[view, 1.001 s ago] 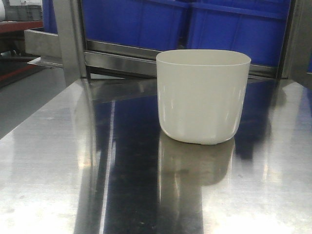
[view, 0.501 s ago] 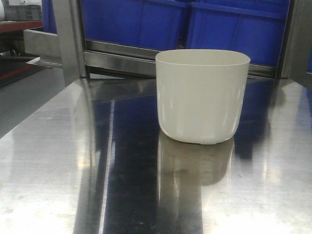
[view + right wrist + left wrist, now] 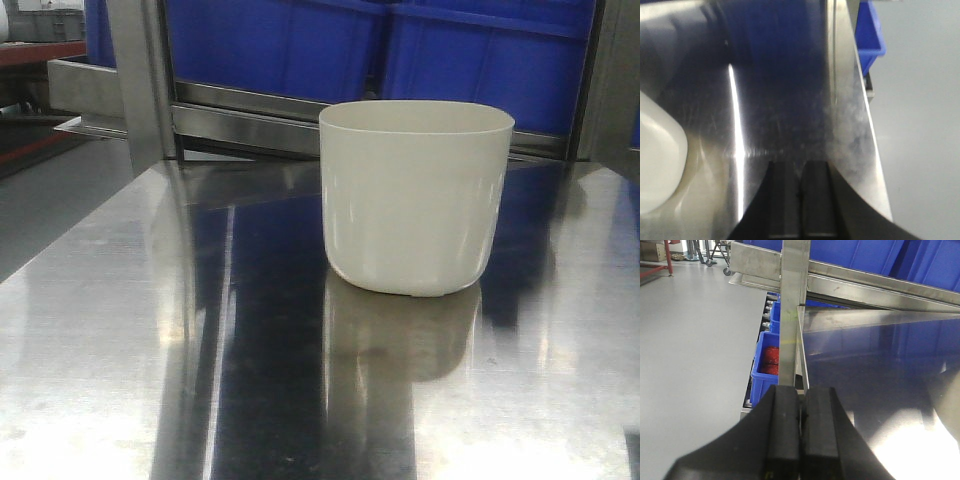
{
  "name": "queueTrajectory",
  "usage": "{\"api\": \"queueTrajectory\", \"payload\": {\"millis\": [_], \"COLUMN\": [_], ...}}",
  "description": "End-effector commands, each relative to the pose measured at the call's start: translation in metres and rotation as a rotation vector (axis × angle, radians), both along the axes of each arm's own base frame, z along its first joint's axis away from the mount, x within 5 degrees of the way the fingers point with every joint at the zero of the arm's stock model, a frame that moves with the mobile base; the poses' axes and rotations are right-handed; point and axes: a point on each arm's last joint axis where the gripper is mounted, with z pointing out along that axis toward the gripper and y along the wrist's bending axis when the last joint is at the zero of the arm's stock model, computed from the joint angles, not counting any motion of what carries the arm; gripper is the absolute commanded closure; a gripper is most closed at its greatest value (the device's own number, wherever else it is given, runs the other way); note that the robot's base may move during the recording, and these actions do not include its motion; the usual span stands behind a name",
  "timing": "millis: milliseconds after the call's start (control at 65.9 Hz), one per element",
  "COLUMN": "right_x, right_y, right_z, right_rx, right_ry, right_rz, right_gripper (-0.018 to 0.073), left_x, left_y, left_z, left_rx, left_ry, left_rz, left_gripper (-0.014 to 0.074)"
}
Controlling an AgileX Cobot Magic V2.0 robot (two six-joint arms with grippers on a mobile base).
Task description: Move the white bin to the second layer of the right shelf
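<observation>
Blur veils the right wrist view; white bin (image 3: 657, 160), cut off at its left edge, stands on the desk (image 3: 120, 330) left of the closed, empty right pincer (image 3: 800, 172); left pincer (image 3: 802, 397) closed too.

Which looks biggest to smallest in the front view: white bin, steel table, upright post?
1. steel table
2. white bin
3. upright post
The bin sits nearer the camera, so bin versus post is unsure.
</observation>
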Motion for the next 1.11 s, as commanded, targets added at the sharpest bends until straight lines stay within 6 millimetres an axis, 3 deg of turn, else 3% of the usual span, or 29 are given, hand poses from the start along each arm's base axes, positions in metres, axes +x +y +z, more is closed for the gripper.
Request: {"api": "queueTrajectory", "payload": {"millis": [0,121,167,425,713,1092], "right_x": [0.005,0.006,0.006,0.010,0.041,0.090], "right_y": [0.004,0.010,0.012,0.024,0.048,0.111], "right_z": [0.014,0.013,0.013,0.016,0.038,0.039], "right_rx": [-0.012,-0.009,-0.008,0.026,0.050,0.023], "right_ry": [-0.061,-0.040,-0.040,-0.025,0.010,0.138], "right_rz": [0.042,0.083,0.093,0.139,0.212,0.373], "right_gripper": [0.0364,0.0037,-0.0028,0.0020,0.0021,0.0021], "left_x": [0.001,0.001,0.001,0.001,0.001,0.001], "left_y": [0.000,0.000,0.000,0.000,0.000,0.000], "left_z": [0.000,0.000,0.000,0.000,0.000,0.000], "left_rx": [-0.027,-0.027,-0.027,-0.027,-0.027,-0.027], "left_ry": [-0.074,-0.074,-0.074,-0.074,-0.074,-0.074], "left_rz": [0.000,0.000,0.000,0.000,0.000,0.000], "left_gripper": [0.0512,0.0512,0.0512,0.0512,0.0512,0.0512]}}
